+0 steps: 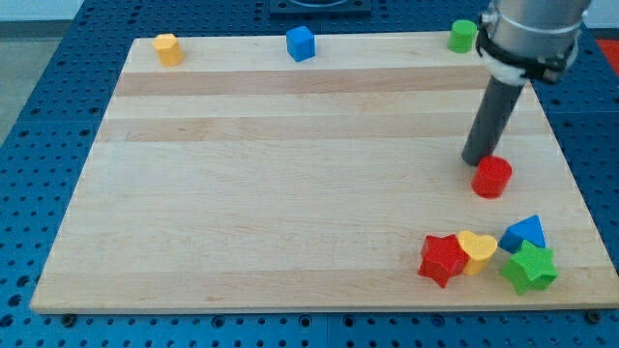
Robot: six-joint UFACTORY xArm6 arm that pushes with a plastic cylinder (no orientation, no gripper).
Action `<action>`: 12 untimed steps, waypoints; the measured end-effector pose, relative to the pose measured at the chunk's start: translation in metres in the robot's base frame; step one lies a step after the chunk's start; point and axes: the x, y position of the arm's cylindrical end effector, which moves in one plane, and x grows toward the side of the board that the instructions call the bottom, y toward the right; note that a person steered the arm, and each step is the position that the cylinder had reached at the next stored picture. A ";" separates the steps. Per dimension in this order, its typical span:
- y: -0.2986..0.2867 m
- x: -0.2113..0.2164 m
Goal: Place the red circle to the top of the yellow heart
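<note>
The red circle (pixel 492 177) lies on the wooden board (pixel 290 193) at the view's right. The yellow heart (pixel 477 249) lies below it near the board's bottom right, touching a red star (pixel 444 259) on its left. My tip (pixel 476 160) rests on the board just at the upper left of the red circle, touching or nearly touching it. The rod rises toward the view's top right.
A blue triangle (pixel 525 233) and a green star (pixel 528 268) sit right of the yellow heart. Along the board's top edge are a yellow block (pixel 168 48), a blue cube (pixel 301 43) and a green block (pixel 463 36).
</note>
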 end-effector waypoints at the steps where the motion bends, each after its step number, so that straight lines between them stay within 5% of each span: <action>1: 0.000 0.000; 2: 0.011 -0.048; 4: 0.089 -0.035; 8: -0.045 0.037; 10: -0.015 0.006; 12: -0.005 0.038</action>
